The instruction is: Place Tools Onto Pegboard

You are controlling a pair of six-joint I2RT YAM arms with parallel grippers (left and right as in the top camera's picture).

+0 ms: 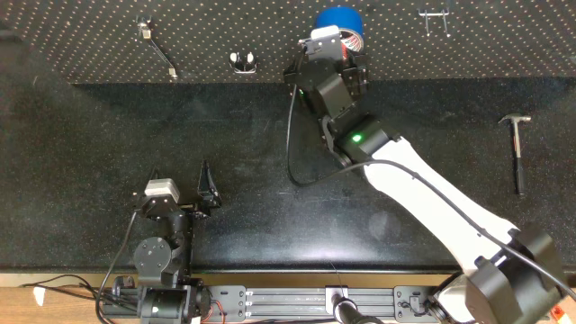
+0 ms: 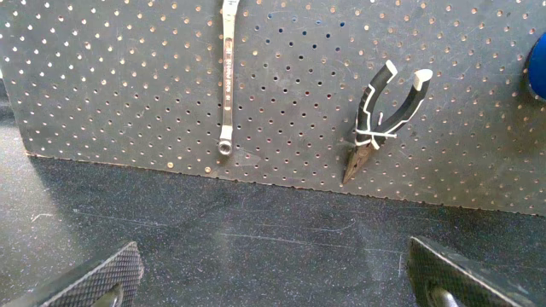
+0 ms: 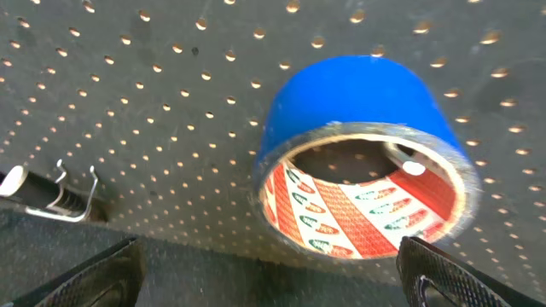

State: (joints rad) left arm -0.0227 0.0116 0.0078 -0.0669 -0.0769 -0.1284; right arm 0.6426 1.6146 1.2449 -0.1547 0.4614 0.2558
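On the pegboard (image 1: 90,45): three things hang by my count, the wrench (image 2: 227,77), the pliers (image 2: 384,119) and the blue tape roll (image 3: 358,111).
Tape roll: it sits against the board with a peg showing inside its core, so I judge it hung and carried by the peg, not by me.
Right claw (image 3: 273,277): released, fingers spread wide on either side below the roll, touching nothing that I can see.
Left claw (image 2: 273,277): released as well and empty, low over the tabletop (image 1: 270,135), facing the wrench and pliers from well back.
Hammer (image 1: 517,153): it lies flat on the tabletop far out on my right side, well apart from both claws.
Empty hook (image 1: 435,20): a bare wire hook on the board, up beyond the hammer; I take it as the likely place for it.
Done: wrench, pliers and tape.
Left: the hammer, as far as I can see, which falls to my right arm, since it stands nearer.
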